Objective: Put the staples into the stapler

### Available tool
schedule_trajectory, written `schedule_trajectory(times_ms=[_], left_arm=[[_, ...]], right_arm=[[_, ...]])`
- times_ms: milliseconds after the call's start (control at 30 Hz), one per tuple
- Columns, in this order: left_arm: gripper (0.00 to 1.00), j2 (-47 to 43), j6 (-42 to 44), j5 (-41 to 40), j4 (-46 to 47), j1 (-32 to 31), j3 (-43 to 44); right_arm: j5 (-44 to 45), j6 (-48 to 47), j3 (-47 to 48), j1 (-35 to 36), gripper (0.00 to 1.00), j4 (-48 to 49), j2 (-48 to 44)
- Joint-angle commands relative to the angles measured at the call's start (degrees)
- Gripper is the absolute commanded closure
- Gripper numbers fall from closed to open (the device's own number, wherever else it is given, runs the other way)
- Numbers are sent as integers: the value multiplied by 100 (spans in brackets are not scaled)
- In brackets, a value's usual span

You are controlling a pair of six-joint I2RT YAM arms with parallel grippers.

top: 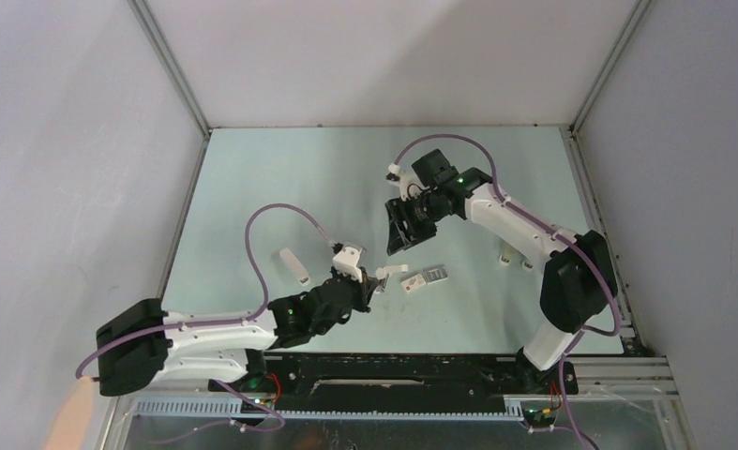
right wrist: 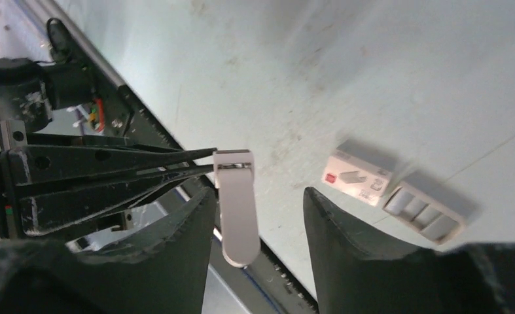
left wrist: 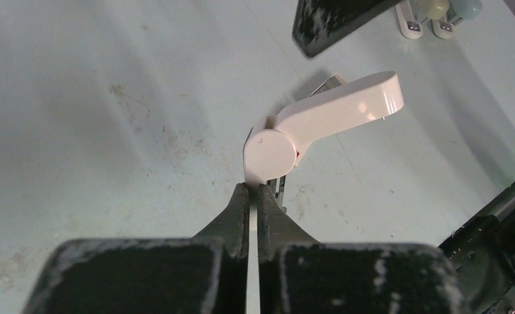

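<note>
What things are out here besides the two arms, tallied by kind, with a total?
Stapler, pinched in the left tool: 1
Loose white elongated piece: 1
Staple box: 1
Staple tray: 1
Small upright pieces: 2
Total: 6

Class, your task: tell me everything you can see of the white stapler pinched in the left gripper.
The stapler is small and made of glossy white plastic, with a rounded top arm and a round hinge cap. The arm appears swung open, and a strip of grey metal shows beneath it. The left gripper is shut on its hinge end. It seems to hang well above the table, near the staples. Nothing else touches it.
</note>
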Motion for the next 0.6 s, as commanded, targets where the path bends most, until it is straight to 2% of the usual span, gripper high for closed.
schedule_trajectory(times_ms=[0,133,333,567], left_arm=[[100,-35,-582,430,357,342,-122],[100,-6,-1220,843,549,761,-278],[100,222,-1982,1574,704,1393,-342],[100,648,-2675,2551,1473,1832,-469]], right_arm=[[725,376,-64,55,42,705,-539],[1524,805,-474,192,34,1191,-1070],[2566,1635,-1868,792,31,2730,-2113],[3998,2212,-2945,1708,31,4114,-2259]])
